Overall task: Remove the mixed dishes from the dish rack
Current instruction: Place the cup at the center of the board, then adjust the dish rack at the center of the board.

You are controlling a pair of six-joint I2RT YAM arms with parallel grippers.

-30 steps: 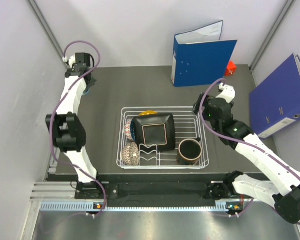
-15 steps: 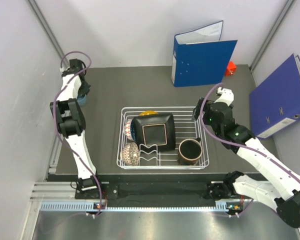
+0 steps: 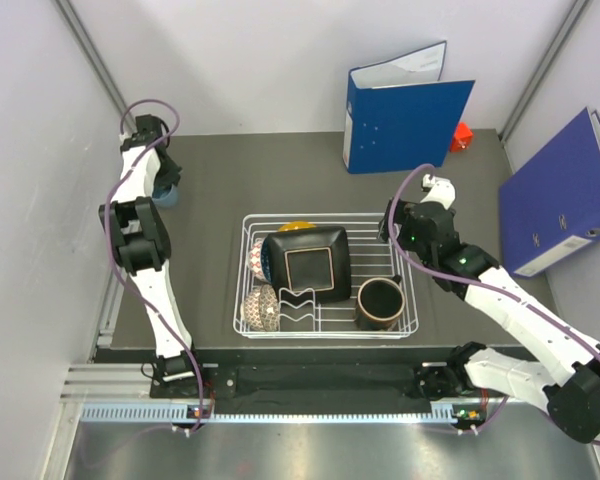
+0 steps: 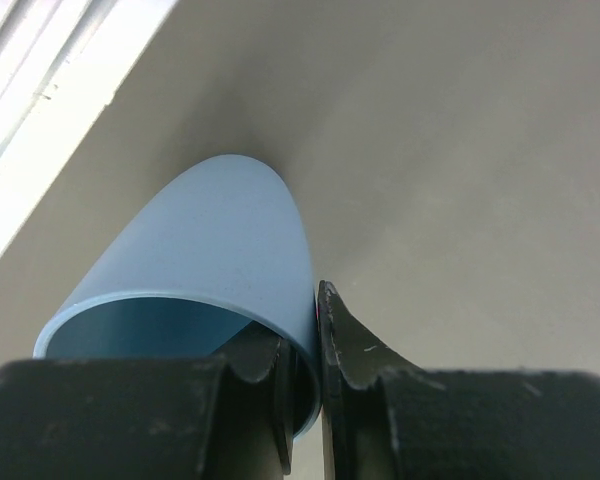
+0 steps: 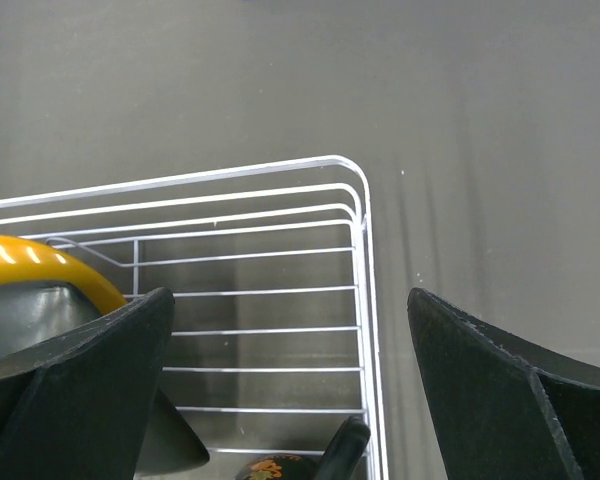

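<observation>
Wrist views only: left pincer tight on blue cup rim; right pincer wide above rack.

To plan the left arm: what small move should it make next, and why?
Probably open the left gripper to release the cup: its wall is pinched between the fingers, it is out of the rack, and it seems to rest on the table.

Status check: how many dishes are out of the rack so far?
Done: nothing released yet. In hand: the left gripper holds the light blue cup by its rim at the far left of the table. Left: black square plate, yellow dish, brown mug, speckled bowl in the dish rack; the open right gripper hovers over its far-right corner.
</observation>
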